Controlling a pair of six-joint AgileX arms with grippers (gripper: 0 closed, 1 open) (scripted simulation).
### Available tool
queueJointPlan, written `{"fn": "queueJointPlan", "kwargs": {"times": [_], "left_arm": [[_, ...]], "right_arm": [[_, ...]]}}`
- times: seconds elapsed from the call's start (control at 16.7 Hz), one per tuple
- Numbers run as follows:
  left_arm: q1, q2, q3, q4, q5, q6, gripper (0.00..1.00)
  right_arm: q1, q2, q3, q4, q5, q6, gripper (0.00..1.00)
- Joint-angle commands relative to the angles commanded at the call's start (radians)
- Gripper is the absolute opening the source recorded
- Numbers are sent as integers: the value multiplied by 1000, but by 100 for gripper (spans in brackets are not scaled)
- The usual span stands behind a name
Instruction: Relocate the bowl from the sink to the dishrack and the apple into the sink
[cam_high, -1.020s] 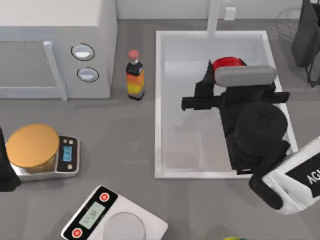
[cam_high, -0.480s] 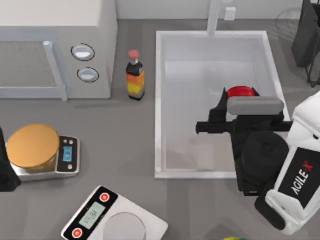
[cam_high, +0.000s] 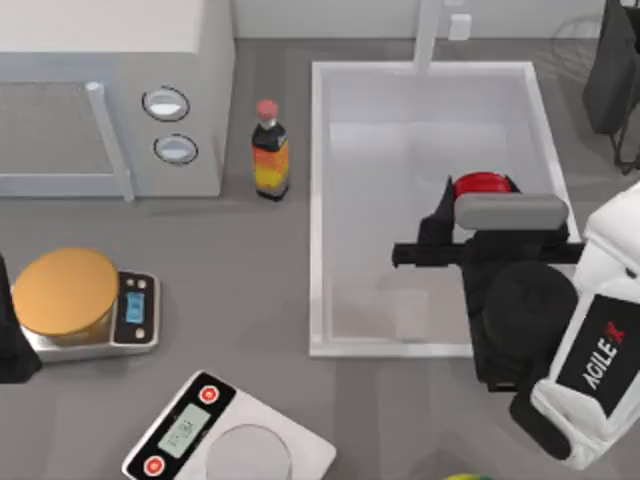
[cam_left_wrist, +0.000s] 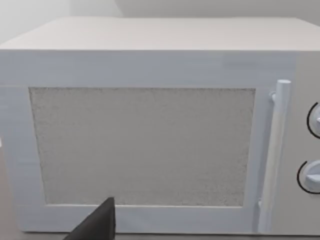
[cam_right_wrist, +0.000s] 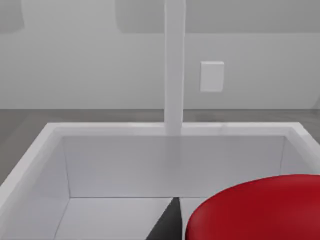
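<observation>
The sink (cam_high: 322, 200) is plain white with a white tap (cam_right_wrist: 174, 65), and the apple (cam_high: 483, 184) above it is glossy red. The bottle (cam_high: 269, 152) by the sink's left edge has a red cap, dark neck and orange-yellow label. The microwave (cam_left_wrist: 150, 125) is pale grey with a speckled door.

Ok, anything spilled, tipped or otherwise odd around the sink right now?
Nothing stands out. The apple sits at the right gripper over the sink; the bottle beside the basin stands upright, with no spill.
</observation>
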Motion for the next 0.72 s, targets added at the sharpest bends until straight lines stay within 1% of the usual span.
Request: {"fn": "queueJointPlan", "kwargs": {"times": [0.42, 0.48, 0.72], "left_arm": [[0, 0, 0, 0, 0, 0, 100], [0, 0, 0, 0, 0, 0, 100], [0, 0, 0, 0, 0, 0, 100]], "right_arm": [[0, 0, 0, 0, 0, 0, 98], [0, 0, 0, 0, 0, 0, 100], [0, 0, 0, 0, 0, 0, 100]]}}
